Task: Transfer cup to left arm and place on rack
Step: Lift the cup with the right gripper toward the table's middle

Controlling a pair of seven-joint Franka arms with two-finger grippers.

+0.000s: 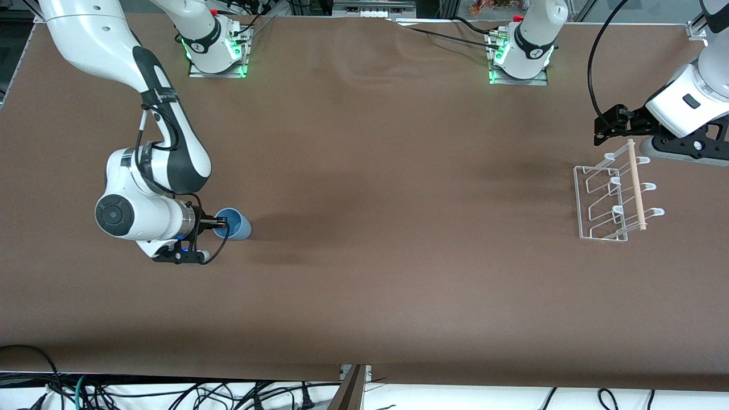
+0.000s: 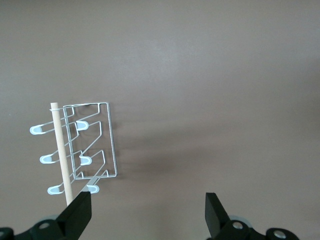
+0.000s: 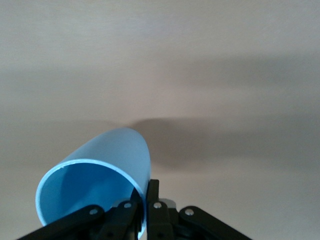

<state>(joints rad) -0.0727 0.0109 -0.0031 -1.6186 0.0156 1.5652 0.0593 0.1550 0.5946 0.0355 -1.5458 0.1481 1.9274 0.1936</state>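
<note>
The light-blue cup (image 1: 234, 224) is upright over the brown table toward the right arm's end, its mouth facing the gripper. My right gripper (image 1: 219, 222) is shut on the cup's rim (image 3: 141, 200), one finger inside the mouth and one finger outside against the wall. The white wire rack (image 1: 612, 196) with its wooden dowel (image 1: 637, 185) stands toward the left arm's end. My left gripper (image 1: 605, 126) hangs open well above the table beside the rack (image 2: 82, 150), nothing between its fingers (image 2: 217, 212).
Both arm bases (image 1: 217, 48) (image 1: 521, 54) stand on plates at the table's edge farthest from the front camera. Cables trail past the table's front edge. Bare brown table (image 1: 398, 228) stretches between the cup and the rack.
</note>
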